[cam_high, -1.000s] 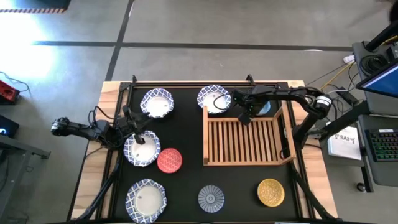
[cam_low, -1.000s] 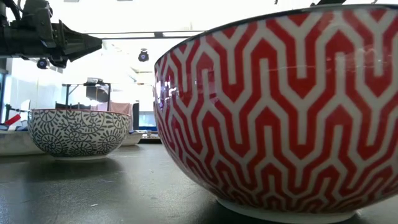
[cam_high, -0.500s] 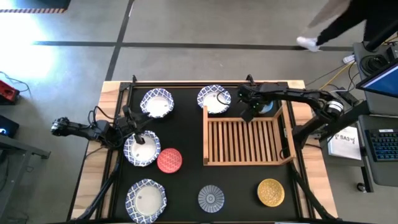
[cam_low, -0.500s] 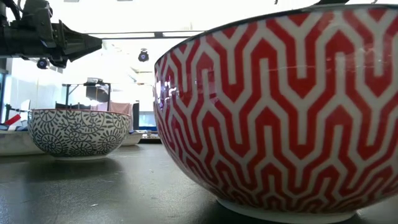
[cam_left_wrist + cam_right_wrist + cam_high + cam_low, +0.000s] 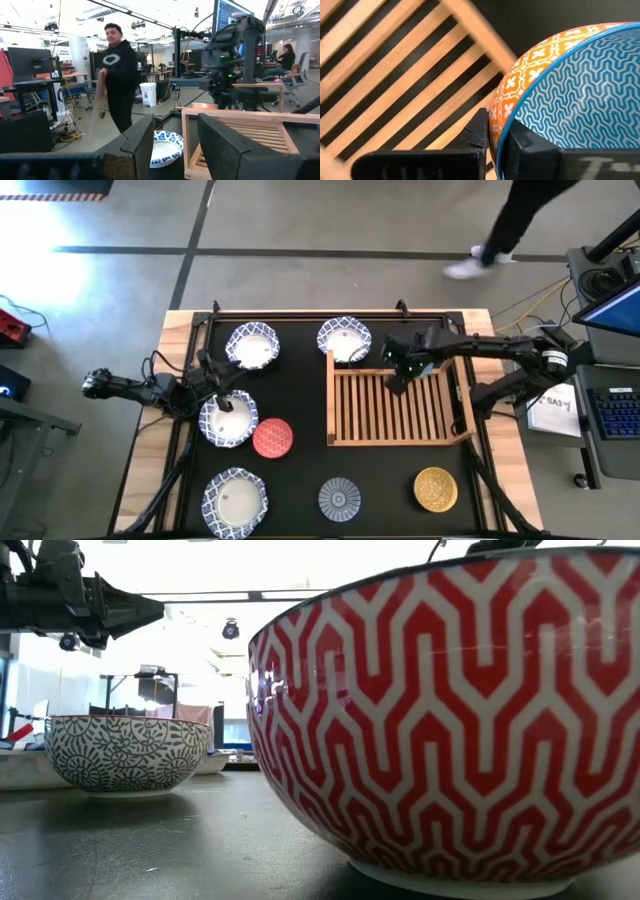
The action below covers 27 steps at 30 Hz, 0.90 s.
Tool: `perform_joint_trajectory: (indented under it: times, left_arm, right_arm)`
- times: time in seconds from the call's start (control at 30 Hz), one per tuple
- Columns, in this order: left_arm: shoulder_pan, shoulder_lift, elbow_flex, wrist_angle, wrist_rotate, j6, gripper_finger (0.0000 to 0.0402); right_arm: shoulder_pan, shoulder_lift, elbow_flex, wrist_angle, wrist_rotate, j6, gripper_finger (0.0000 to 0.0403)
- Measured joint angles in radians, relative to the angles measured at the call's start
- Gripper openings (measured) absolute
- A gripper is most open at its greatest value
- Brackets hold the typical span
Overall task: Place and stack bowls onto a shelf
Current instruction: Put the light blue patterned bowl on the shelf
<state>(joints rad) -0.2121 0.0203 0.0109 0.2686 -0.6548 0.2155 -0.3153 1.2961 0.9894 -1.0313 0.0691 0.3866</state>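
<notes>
My right fingers (image 5: 492, 131) pinch the blue bowl's (image 5: 580, 95) rim above the shelf (image 5: 400, 405). My left fingers (image 5: 172, 150), spread, wait over a patterned bowl (image 5: 226, 421).

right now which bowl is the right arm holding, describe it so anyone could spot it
Find the wooden shelf. At its far edge the right gripper pinches a bowl's rim. That blue bowl has a blue zigzag inside and an orange-and-white outside, unlike any other.

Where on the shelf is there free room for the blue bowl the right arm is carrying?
Nearly all the shelf slats are bare, from the right gripper near the far rail to the near rail. Its jaws are shut on the blue bowl. Crowded: the patterned bowl just outside the shelf's far-left corner.
</notes>
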Motion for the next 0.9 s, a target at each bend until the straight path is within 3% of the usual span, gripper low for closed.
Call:
perform_joint_trajectory:
  times: [0.4, 0.57, 0.9]
  left_arm:
    - [0.0, 0.0, 0.0, 0.0, 0.0, 0.0, 0.0135]
    - [0.0, 0.0, 0.0, 0.0, 0.0, 0.0, 0.0135]
    - [0.0, 0.0, 0.0, 0.0, 0.0, 0.0, 0.0135]
  right_arm:
    - [0.269, 0.061, -0.001, -0.119, -0.003, 0.204, 0.0013]
    - [0.34, 0.084, -0.001, -0.118, -0.069, 0.232, 0.0013]
    - [0.438, 0.093, -0.051, -0.119, -0.078, 0.327, 0.0013]
